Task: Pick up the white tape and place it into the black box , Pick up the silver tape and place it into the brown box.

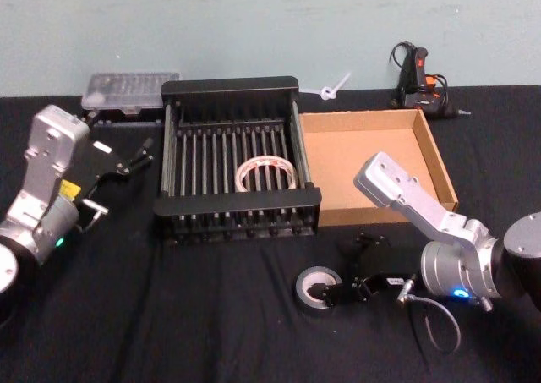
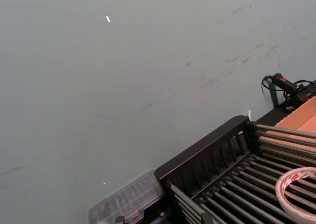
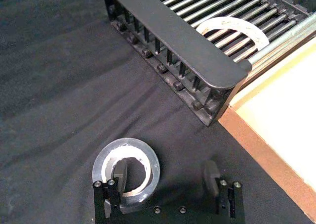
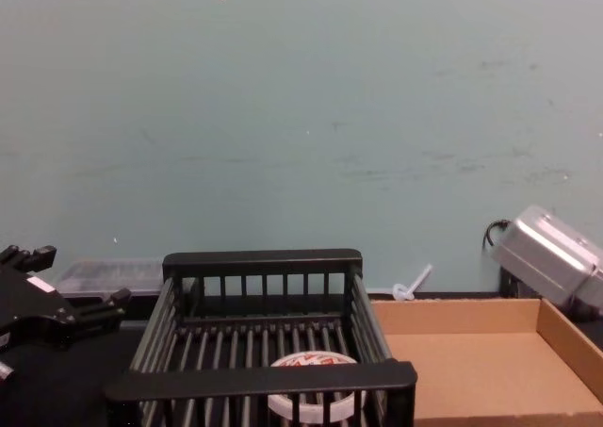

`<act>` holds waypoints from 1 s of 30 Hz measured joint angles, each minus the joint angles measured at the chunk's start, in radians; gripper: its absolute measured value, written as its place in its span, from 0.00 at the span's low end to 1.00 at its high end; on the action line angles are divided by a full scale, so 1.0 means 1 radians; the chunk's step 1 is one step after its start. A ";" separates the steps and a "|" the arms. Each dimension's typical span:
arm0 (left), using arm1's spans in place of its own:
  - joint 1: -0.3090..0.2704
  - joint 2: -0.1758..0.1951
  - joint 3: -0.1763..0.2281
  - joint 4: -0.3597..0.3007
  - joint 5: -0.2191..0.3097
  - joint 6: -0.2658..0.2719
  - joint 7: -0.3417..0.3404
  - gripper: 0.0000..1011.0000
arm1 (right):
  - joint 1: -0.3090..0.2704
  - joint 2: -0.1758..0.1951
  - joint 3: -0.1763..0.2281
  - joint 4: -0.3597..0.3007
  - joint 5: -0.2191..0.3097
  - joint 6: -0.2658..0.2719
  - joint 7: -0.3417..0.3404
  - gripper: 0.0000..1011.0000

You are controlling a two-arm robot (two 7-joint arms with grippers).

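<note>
Straddling the silver tape near the black box rim, the right tool gapes wide, one finger inside its hole.

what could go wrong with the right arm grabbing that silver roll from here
1. The right gripper is open around one wall of the silver tape: one of its fingers sits in the centre hole, the other is outside. Gripping one wall only, the roll may tilt or slip when lifted.
2. The brown box lies right beside the black box, which already holds the white tape. A drop short of the cardboard wall could land on the cloth or in the wrong box.
</note>
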State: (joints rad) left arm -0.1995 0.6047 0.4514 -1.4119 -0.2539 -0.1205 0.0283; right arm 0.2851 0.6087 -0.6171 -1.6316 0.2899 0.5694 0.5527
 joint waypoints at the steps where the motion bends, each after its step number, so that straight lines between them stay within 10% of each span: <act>1: 0.000 0.000 0.000 0.000 0.000 0.000 0.000 0.99 | 0.000 0.000 0.000 0.000 0.000 0.000 0.000 0.99; 14: 0.000 0.000 0.000 0.000 0.000 0.000 0.000 0.99 | 0.000 0.001 0.000 -0.001 0.000 0.000 0.000 0.95; 30: 0.000 0.000 0.000 0.000 0.000 0.000 0.000 0.99 | -0.001 0.002 0.001 -0.003 0.000 -0.001 0.000 0.50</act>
State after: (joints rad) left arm -0.1995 0.6047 0.4514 -1.4120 -0.2539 -0.1205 0.0283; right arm 0.2837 0.6104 -0.6160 -1.6341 0.2901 0.5689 0.5530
